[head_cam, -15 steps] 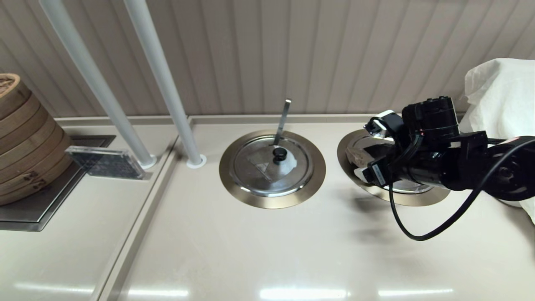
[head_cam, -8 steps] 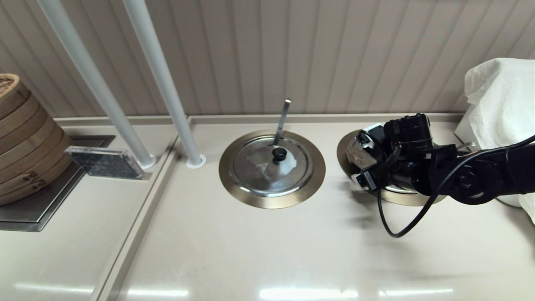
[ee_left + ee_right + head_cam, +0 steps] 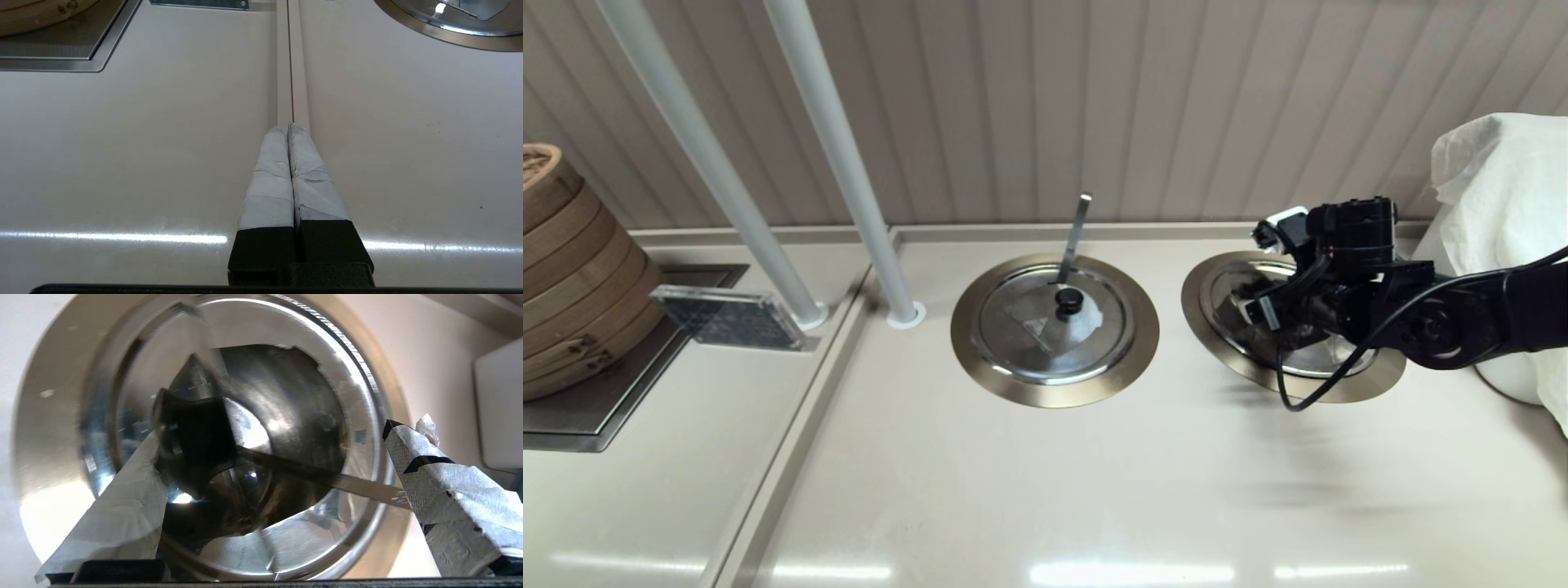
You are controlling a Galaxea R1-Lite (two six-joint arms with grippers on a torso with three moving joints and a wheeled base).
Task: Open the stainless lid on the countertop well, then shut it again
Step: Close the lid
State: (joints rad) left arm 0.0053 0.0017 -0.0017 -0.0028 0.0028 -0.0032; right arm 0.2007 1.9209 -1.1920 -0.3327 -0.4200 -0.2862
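Right gripper (image 3: 278, 465) spread wide, holding nothing, low over the lid (image 3: 286, 392); one finger (image 3: 122, 514) sits just beside the black knob (image 3: 192, 437). Lid lies on the right-hand well (image 3: 1217, 347). Left gripper (image 3: 288, 128) pressed together above bare counter (image 3: 122, 143).

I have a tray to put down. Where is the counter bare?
The wide front strip of the counter, nearer than both ringed wells, is bare. The right is crowded: the right gripper hangs open over the stainless lid. The left gripper hovers shut above the counter seam.
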